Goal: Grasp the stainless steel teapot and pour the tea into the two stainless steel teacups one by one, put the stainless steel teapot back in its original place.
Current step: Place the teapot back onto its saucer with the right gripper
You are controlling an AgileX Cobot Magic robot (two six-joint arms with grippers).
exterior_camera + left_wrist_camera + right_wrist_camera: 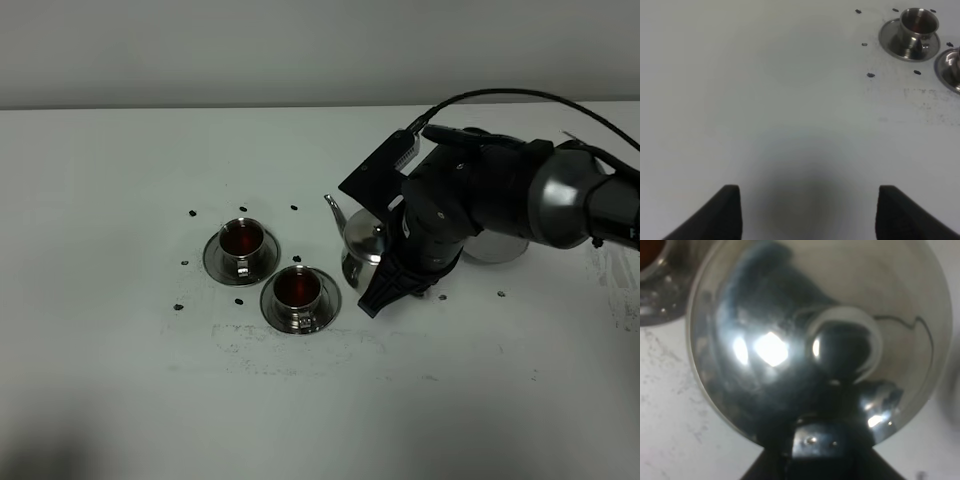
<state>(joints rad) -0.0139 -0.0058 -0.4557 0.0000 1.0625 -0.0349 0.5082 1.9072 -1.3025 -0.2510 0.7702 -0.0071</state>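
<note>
The stainless steel teapot (362, 245) stands about upright just right of the two teacups, spout pointing left; whether it rests on the table I cannot tell. In the right wrist view its lid and knob (842, 342) fill the frame. My right gripper (402, 280) is shut on the teapot's handle, also in the right wrist view (827, 440). The far teacup (242, 240) and the near teacup (298, 290) each stand on a saucer and hold dark tea. The bare round saucer (497, 250) lies behind my right arm, mostly hidden. My left gripper (807, 215) is open over bare table.
Small black marks (192, 213) dot the white table (120, 380) around the cups. The left wrist view shows the far teacup (918, 22) and the edge of the near cup's saucer (952, 65). The right wrist view shows a tea-filled cup (650, 255) beside the teapot.
</note>
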